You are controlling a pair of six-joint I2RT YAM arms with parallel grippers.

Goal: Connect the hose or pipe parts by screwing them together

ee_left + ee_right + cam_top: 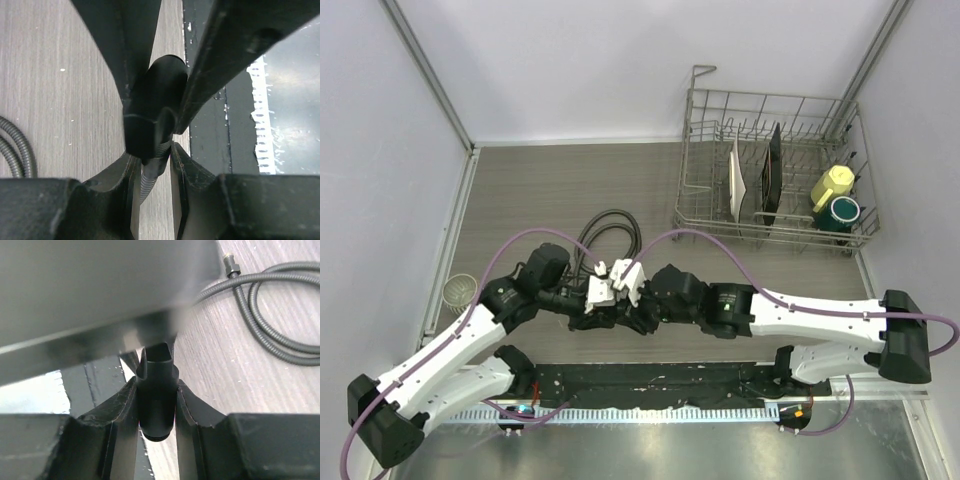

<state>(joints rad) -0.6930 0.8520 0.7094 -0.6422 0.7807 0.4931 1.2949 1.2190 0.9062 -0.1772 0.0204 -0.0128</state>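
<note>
Dish rack (692, 150) stands at the far right of the table (520, 190); all places below are taken from it.

- Both arms meet left of the rack and nearer the arm bases than it, wrists pointing at each other.
- Left gripper (152, 152): jaws closed on the ribbed end of the hose (148, 182). The hose runs up between the two fingers (131, 200), gripped just short of its tip.
- Right gripper (156, 382): jaws clamped on the black fitting (156, 405), one finger on each side of its round body. The notched end points away from the wrist, the rimmed end back toward it.
- In the left wrist view the fitting sits straight above the hose tip, in line with it and touching. The right gripper's fingers come down on either side. Cannot tell whether the threads are engaged; the joint is dark and partly hidden.
- The rest of the hose lies in loose loops on the table, left of the rack, farther from the arm bases than the grippers.
- Free connector (231, 264) at the hose's other end lies flat on the table, beside the loops, apart from both grippers.
- In the rack: white plate (737, 180) and dark plate (772, 175) on edge, side by side; yellow cup (832, 183) and green cup (842, 210) at its right end, touching.
</note>
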